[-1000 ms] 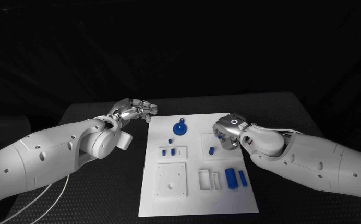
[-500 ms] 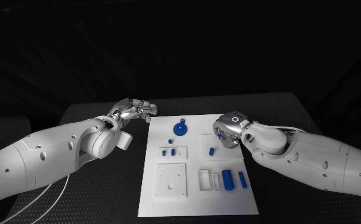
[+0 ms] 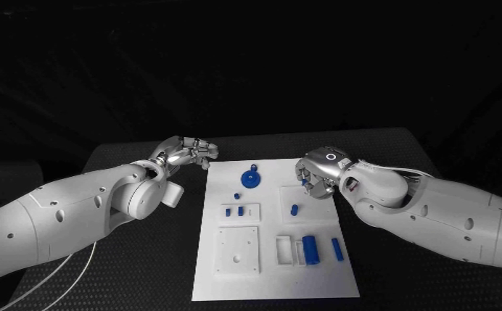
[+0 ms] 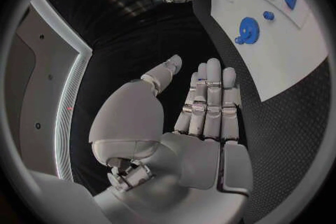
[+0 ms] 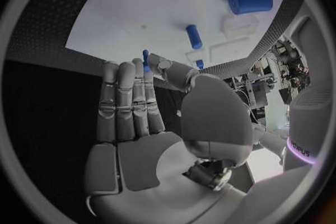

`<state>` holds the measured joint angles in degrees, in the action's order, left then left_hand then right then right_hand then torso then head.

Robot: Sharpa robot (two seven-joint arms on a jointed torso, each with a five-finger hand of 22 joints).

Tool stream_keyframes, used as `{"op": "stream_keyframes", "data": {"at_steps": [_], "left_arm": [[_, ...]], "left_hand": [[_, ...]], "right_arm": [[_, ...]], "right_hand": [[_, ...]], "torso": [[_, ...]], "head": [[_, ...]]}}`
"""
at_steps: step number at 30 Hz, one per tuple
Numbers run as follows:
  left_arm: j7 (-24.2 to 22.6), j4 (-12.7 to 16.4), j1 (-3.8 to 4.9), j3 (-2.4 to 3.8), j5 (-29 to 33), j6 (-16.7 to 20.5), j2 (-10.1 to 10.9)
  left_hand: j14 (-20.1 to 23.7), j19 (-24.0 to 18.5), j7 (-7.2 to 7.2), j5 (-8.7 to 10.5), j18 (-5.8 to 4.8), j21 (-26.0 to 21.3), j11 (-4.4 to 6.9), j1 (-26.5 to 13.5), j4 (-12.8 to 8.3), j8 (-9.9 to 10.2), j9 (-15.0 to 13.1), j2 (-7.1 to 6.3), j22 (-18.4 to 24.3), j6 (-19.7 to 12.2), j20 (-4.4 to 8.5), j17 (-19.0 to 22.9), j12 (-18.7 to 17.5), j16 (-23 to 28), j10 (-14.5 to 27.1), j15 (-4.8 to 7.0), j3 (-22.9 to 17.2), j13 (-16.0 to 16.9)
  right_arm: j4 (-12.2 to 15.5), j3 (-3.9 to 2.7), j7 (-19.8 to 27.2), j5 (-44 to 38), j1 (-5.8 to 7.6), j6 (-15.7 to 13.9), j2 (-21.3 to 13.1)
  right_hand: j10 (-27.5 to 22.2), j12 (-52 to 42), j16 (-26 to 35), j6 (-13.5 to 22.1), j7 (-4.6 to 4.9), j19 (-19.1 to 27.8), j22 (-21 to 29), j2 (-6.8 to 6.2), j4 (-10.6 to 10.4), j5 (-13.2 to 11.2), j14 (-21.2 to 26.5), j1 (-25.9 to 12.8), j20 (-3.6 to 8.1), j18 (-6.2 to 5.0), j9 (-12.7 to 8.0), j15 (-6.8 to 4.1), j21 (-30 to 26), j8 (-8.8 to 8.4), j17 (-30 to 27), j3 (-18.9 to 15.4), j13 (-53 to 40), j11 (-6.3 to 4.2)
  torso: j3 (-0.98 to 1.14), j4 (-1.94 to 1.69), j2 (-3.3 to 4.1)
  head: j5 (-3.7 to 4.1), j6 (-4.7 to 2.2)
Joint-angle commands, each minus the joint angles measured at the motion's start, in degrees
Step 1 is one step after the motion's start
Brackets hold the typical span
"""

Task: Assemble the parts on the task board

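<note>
A: Right hand (image 3: 319,175) sits over the right edge of the white board (image 3: 274,282), thumb and a finger pinched on a small blue pin (image 5: 145,59). In the right wrist view the pin stands up past the fingertips.

B: Target?

A: My guess is one of the board's sockets, which lie toward the robot and inward from the hand. The short blue peg (image 3: 294,209) lies just beside it.

B: Left hand?

A: Left hand (image 3: 186,153) hovers off the board's far left corner, near the blue gear (image 3: 251,177), fingers loosely apart, holding nothing. The right hand is nearer the work.

White arms (image 3: 63,217) (glossy), silver fingers (image 4: 210,95)
</note>
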<state>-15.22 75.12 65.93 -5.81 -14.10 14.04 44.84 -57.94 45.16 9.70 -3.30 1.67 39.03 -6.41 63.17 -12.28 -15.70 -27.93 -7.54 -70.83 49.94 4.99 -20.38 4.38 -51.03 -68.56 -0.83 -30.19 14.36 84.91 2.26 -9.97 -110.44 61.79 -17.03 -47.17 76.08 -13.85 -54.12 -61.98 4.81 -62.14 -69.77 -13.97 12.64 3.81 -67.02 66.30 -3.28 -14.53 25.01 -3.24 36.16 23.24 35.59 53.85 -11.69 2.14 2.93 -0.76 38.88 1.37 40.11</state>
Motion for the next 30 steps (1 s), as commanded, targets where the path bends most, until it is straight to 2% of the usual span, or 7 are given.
{"op": "stream_keyframes", "data": {"at_steps": [1, 9, 13, 16, 20, 26, 30], "left_arm": [[-0.41, -0.11, 0.09, 0.05, 0.35, -0.38, -0.17], [-0.54, -0.60, 0.09, 0.05, 0.35, 0.42, -0.51], [-0.49, -1.02, 0.11, 0.05, 0.35, 0.82, -0.97], [-0.50, -1.30, 0.13, 0.05, 0.35, 1.36, -1.45], [-0.56, -1.94, 0.18, 0.05, 0.43, 1.65, -2.32], [-0.64, -2.71, 0.34, 0.05, 0.63, 1.92, -3.31], [-0.63, -3.09, 0.56, 0.05, 0.65, 1.97, -3.88]], "left_hand": [[-0.38, 0.16, 0.06, -0.30, 0.53, -0.25, -0.13, -0.48, -0.30, -0.32, 0.01, 0.01, 0.04, -0.38, -0.14, -0.06, -0.14, 0.25, 0.31, 0.04, 0.19, -0.09], [-0.41, 0.18, 0.06, -0.32, 0.53, -0.29, -0.13, -0.45, -0.32, -0.33, 0.01, 0.04, 0.04, -0.38, -0.14, -0.08, -0.12, 0.30, 0.30, 0.03, 0.17, -0.08], [-0.42, 0.18, 0.06, -0.32, 0.53, -0.30, -0.13, -0.45, -0.33, -0.33, 0.01, 0.03, 0.03, -0.38, -0.14, -0.09, -0.12, 0.31, 0.30, 0.03, 0.17, -0.08], [-0.43, 0.18, 0.06, -0.32, 0.53, -0.31, -0.13, -0.45, -0.33, -0.34, 0.01, 0.03, 0.03, -0.37, -0.15, -0.10, -0.11, 0.33, 0.29, 0.03, 0.16, -0.08], [-0.47, 0.20, 0.05, -0.35, 0.52, -0.35, -0.11, -0.46, -0.31, -0.38, 0.01, 0.07, 0.03, -0.33, -0.15, -0.13, -0.07, 0.38, 0.25, 0.03, 0.14, -0.07], [-0.50, 0.22, 0.04, -0.36, 0.52, -0.38, -0.11, -0.48, -0.29, -0.42, 0.00, 0.10, 0.02, -0.29, -0.16, -0.15, -0.05, 0.42, 0.22, 0.04, 0.12, -0.06], [-0.51, 0.23, 0.03, -0.37, 0.52, -0.40, -0.10, -0.48, -0.29, -0.43, 0.00, 0.11, 0.02, -0.28, -0.16, -0.17, -0.05, 0.46, 0.22, 0.04, 0.11, -0.06]], "right_arm": [[1.72, -0.10, 2.13, 4.85, -0.01, -2.19, 0.13], [4.47, -0.09, 3.74, 6.16, -0.53, -4.42, 2.76], [4.96, -0.01, 3.94, 4.55, -1.45, -4.39, 4.59], [4.62, 0.39, 4.10, 3.20, -2.53, -4.38, 6.31], [3.64, 1.16, 4.28, 1.37, -4.39, -4.06, 8.56], [2.91, 2.32, 4.58, 1.08, -6.23, -3.69, 10.40], [2.49, 2.65, 4.53, 0.15, -7.12, -3.14, 11.41]], "right_hand": [[0.40, 0.34, 0.02, -0.39, 0.16, -0.42, -0.04, 0.05, 0.02, 0.25, -0.07, -0.21, 0.04, -0.47, 0.09, -0.30, 0.26, 0.07, 0.08, 0.29, -0.13, 0.14], [0.39, 0.51, 0.13, -0.36, 0.17, -0.46, -0.06, 0.15, 0.09, 0.70, -0.07, -0.29, 0.10, -0.47, 0.10, -0.30, 0.27, -0.03, 0.26, 0.28, -0.28, 0.15], [0.39, 0.55, 0.16, -0.36, 0.18, -0.46, -0.06, 0.17, 0.12, 0.80, -0.07, -0.29, 0.11, -0.47, 0.11, -0.30, 0.27, -0.05, 0.30, 0.27, -0.31, 0.15], [0.39, 0.60, 0.20, -0.35, 0.18, -0.48, -0.07, 0.20, 0.14, 0.95, -0.08, -0.31, 0.12, -0.47, 0.12, -0.29, 0.28, -0.08, 0.35, 0.24, -0.36, 0.16], [0.40, 0.66, 0.24, -0.35, 0.19, -0.49, -0.08, 0.23, 0.19, 1.08, -0.09, -0.31, 0.13, -0.47, 0.13, -0.29, 0.29, -0.11, 0.41, 0.21, -0.42, 0.16], [0.41, 0.71, 0.28, -0.35, 0.19, -0.51, -0.09, 0.27, 0.22, 1.18, -0.10, -0.32, 0.15, -0.47, 0.14, -0.29, 0.30, -0.13, 0.47, 0.19, -0.47, 0.16], [0.41, 0.78, 0.33, -0.33, 0.20, -0.52, -0.11, 0.32, 0.27, 1.34, -0.11, -0.33, 0.16, -0.47, 0.14, -0.29, 0.30, -0.17, 0.53, 0.16, -0.53, 0.17]], "torso": [[-0.02, 0.02, 0.00], [-0.04, -0.08, -0.02], [-0.18, -0.11, -0.10], [-0.32, -0.12, -0.14], [-0.46, -0.20, -0.16], [-0.37, -0.22, -0.09], [-0.30, -0.11, -0.03]], "head": [[-0.44, 0.03], [-2.40, 0.32], [-4.08, 0.79], [-5.04, 0.98], [-6.81, 1.56], [-8.44, 1.89], [-9.37, 2.18]]}}
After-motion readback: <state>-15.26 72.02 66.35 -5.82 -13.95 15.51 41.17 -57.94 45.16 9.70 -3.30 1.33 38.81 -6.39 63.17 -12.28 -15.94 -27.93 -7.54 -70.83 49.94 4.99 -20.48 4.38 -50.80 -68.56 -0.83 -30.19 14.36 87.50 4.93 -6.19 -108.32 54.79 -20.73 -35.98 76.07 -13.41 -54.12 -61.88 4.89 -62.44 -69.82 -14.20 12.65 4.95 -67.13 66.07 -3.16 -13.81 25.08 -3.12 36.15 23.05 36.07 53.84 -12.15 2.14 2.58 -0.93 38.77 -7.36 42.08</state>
